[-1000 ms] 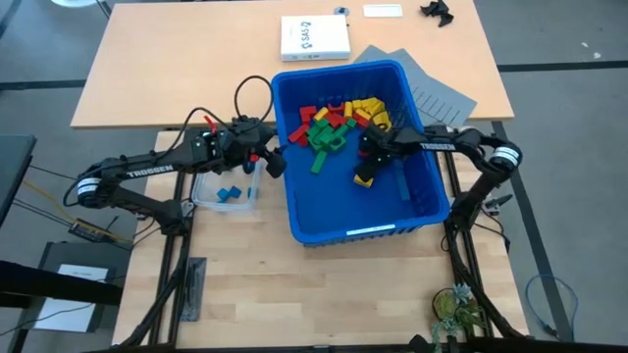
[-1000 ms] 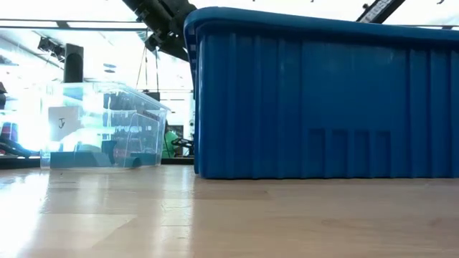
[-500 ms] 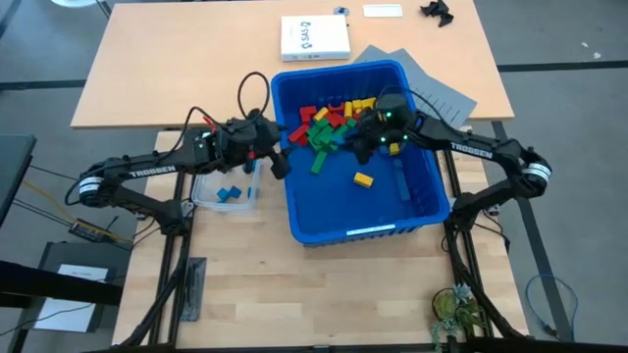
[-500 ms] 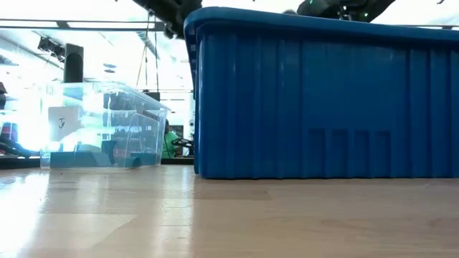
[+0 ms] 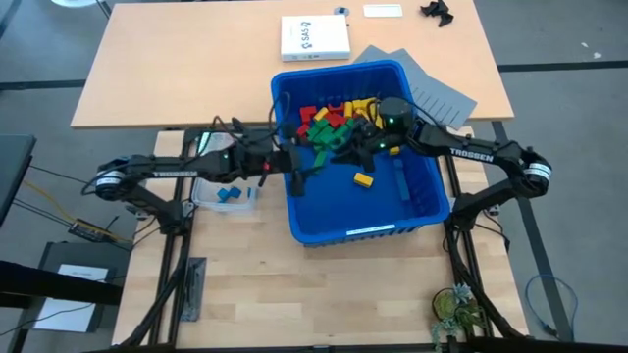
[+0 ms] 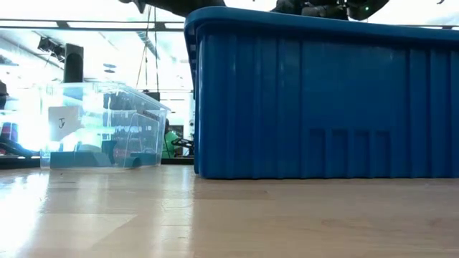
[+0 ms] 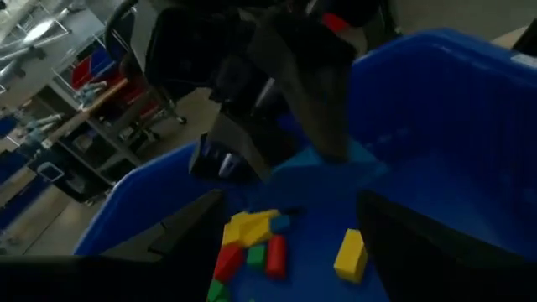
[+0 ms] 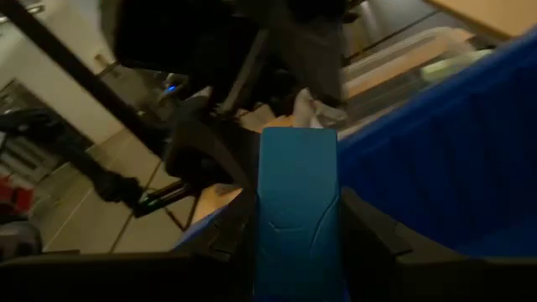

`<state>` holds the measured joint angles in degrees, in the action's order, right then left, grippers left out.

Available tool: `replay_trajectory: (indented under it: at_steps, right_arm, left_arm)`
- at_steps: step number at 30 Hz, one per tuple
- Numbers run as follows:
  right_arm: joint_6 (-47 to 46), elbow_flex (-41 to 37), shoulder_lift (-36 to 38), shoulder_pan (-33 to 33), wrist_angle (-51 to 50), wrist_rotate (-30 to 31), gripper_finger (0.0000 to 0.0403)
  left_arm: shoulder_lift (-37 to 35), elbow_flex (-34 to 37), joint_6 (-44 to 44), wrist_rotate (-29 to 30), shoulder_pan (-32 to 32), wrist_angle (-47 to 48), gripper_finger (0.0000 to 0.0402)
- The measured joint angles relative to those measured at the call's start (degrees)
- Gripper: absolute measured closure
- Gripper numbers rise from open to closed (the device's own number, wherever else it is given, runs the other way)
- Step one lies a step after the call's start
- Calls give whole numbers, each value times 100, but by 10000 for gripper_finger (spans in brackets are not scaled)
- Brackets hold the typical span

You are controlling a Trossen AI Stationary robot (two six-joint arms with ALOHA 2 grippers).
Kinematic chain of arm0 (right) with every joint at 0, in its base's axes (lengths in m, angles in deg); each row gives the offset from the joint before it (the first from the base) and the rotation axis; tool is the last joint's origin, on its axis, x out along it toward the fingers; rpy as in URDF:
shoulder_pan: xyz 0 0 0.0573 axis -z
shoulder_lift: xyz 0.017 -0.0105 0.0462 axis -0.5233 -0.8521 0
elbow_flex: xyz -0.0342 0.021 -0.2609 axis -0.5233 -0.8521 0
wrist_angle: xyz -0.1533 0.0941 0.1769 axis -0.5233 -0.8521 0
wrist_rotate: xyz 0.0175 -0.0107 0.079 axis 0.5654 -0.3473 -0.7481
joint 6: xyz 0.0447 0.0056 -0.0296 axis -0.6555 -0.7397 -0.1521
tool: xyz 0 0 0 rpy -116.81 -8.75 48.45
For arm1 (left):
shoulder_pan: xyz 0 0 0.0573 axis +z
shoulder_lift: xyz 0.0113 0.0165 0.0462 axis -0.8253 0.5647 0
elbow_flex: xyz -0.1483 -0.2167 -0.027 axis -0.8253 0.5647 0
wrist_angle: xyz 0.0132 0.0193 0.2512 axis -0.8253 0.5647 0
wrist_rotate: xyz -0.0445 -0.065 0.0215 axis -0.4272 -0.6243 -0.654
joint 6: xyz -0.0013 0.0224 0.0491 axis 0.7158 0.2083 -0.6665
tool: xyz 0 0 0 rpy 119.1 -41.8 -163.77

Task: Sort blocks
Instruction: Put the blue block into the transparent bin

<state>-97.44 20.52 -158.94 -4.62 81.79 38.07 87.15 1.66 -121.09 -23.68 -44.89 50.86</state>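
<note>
The blocks lie in a red, yellow, green and blue pile (image 5: 334,118) at the far end of the blue bin (image 5: 417,211). A single yellow block (image 5: 364,179) and a long blue one (image 5: 402,182) rest on the bin floor. My right gripper (image 5: 341,145) hovers over the bin pointing toward the table's left, shut on a blue block (image 8: 298,210). My left gripper (image 5: 302,169) reaches in over the bin's left wall, facing it, open with nothing between its fingers (image 7: 193,226). A clear tub (image 5: 224,191) left of the bin holds a few blue blocks. My right gripper pinches the blue block by its two side faces (image 8: 262,226) between its two fingers. The fingers (image 8: 369,231) lie about level and come from the table's right. The block is lifted clear above the bin floor, and its free end sticks out toward my left gripper.
A white box (image 5: 314,37) and grey sheets (image 5: 432,88) lie on the far table behind the bin. In the low view the bin's tall wall (image 6: 323,100) hides everything inside it. Bare wooden tabletop (image 5: 245,294) lies in front of the bin and tub.
My right gripper has risen from the bin floor beside the yellow block, tipped from pointing down to about level, and moved left toward my left gripper, still shut on the blue block. My left gripper has swung right over the bin wall and levelled out, staying open.
</note>
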Motion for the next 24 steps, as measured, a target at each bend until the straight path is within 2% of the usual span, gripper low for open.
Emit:
replay_trajectory:
  at_steps: [5,8,10,24]
  right_arm:
    - [6,0,2,-185,11,-19,277]
    - [-11,-2,-2,-206,-17,-34,277]
    - [-15,-2,-7,-215,-8,-55,277]
    - [-140,-3,-4,-258,-39,-77,277]
  left_arm:
    - [249,0,-99,-182,-73,-519,124]
    - [383,0,-310,-795,-75,-526,124]
    - [469,-1,-317,-1002,-100,-588,125]
    - [775,-7,-717,-1067,-160,-1050,160]
